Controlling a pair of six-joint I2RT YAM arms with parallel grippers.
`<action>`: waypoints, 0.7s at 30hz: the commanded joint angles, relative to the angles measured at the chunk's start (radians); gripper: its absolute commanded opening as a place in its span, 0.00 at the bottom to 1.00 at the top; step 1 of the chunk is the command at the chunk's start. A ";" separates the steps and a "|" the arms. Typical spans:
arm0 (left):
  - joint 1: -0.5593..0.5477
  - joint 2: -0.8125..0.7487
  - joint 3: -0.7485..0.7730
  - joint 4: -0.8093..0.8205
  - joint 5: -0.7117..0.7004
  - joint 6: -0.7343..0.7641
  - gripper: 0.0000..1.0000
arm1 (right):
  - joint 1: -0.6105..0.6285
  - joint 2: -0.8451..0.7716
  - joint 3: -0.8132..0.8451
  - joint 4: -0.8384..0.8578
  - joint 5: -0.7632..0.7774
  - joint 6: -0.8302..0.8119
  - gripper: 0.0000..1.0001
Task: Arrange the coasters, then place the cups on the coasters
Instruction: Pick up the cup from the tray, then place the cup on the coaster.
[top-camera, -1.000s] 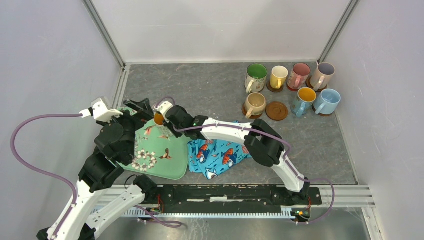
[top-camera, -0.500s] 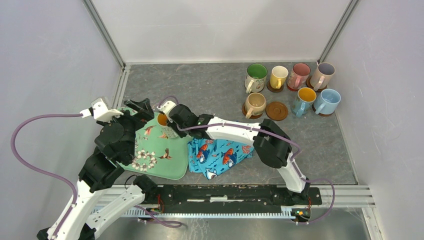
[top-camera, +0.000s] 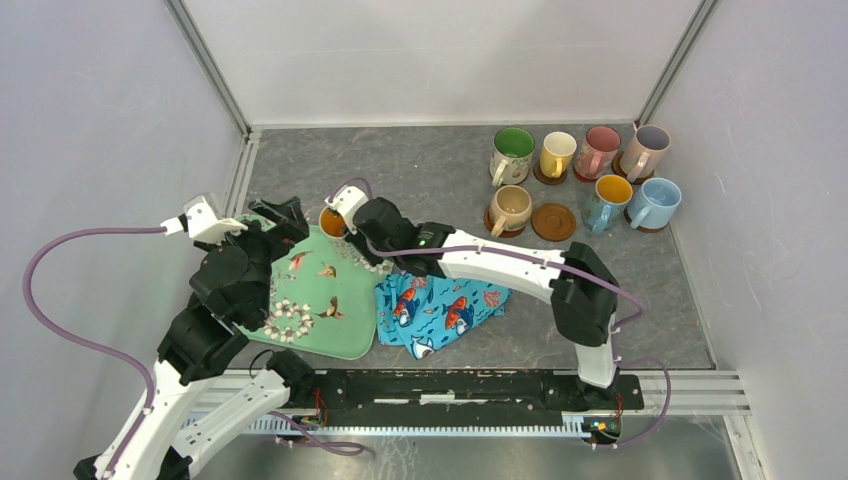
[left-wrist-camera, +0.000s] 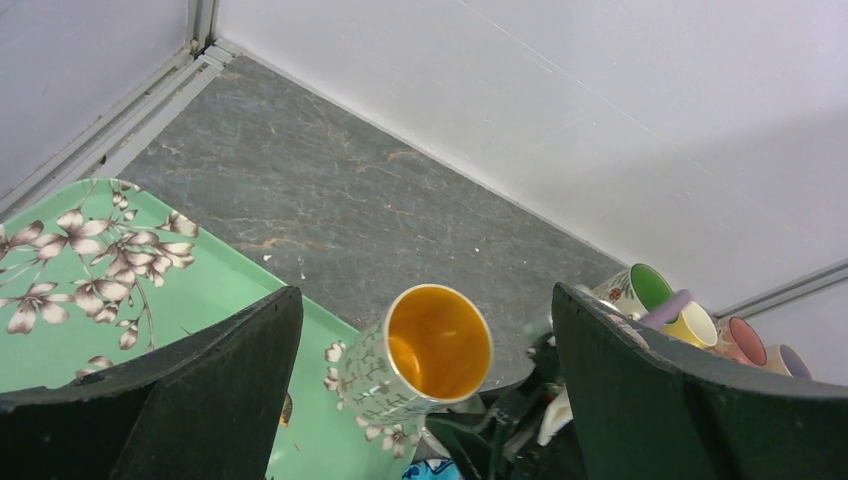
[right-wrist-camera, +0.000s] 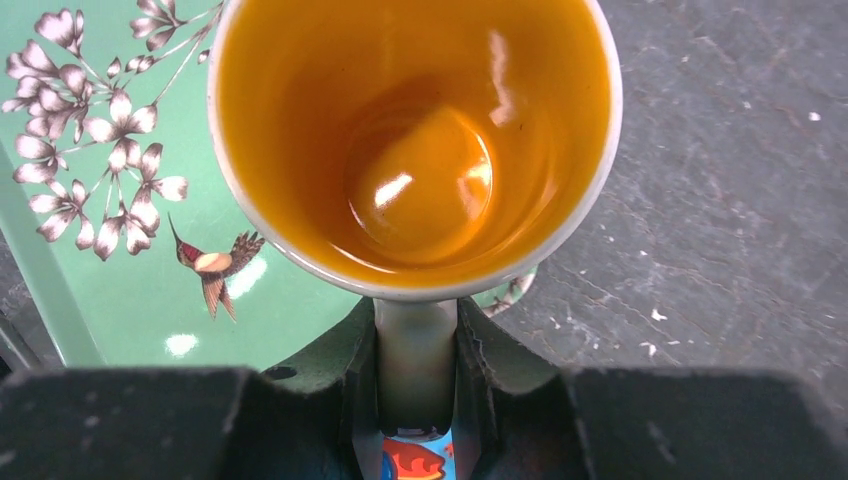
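Note:
An orange-lined cup (top-camera: 333, 222) (right-wrist-camera: 415, 140) (left-wrist-camera: 437, 345) hangs tilted over the far edge of the green tray. My right gripper (top-camera: 352, 228) (right-wrist-camera: 415, 375) is shut on its handle, one finger on each side. My left gripper (top-camera: 285, 214) (left-wrist-camera: 425, 300) stands open beside it on the left, its fingers wide apart and touching nothing. Several other cups stand at the back right on brown coasters, among them a green-lined cup (top-camera: 512, 152) and a beige cup (top-camera: 512, 207). One brown ringed coaster (top-camera: 553, 221) lies bare next to the beige cup.
The green floral tray (top-camera: 320, 310) (left-wrist-camera: 100, 290) (right-wrist-camera: 120, 270) lies front left under both grippers. A blue fish-print cloth (top-camera: 440, 305) is crumpled to its right. White walls and metal rails close in the grey floor on three sides.
My right arm has carried the orange-lined cup up and toward the back, still over the tray's far edge. The left arm has not moved.

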 joint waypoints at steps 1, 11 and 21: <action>-0.001 0.006 -0.004 0.045 0.021 0.000 1.00 | -0.017 -0.144 -0.008 0.163 0.075 -0.021 0.00; -0.002 0.021 -0.020 0.072 0.047 -0.004 1.00 | -0.095 -0.348 -0.166 0.140 0.154 -0.006 0.00; -0.001 0.052 -0.045 0.113 0.086 -0.018 1.00 | -0.216 -0.598 -0.362 0.119 0.198 0.034 0.00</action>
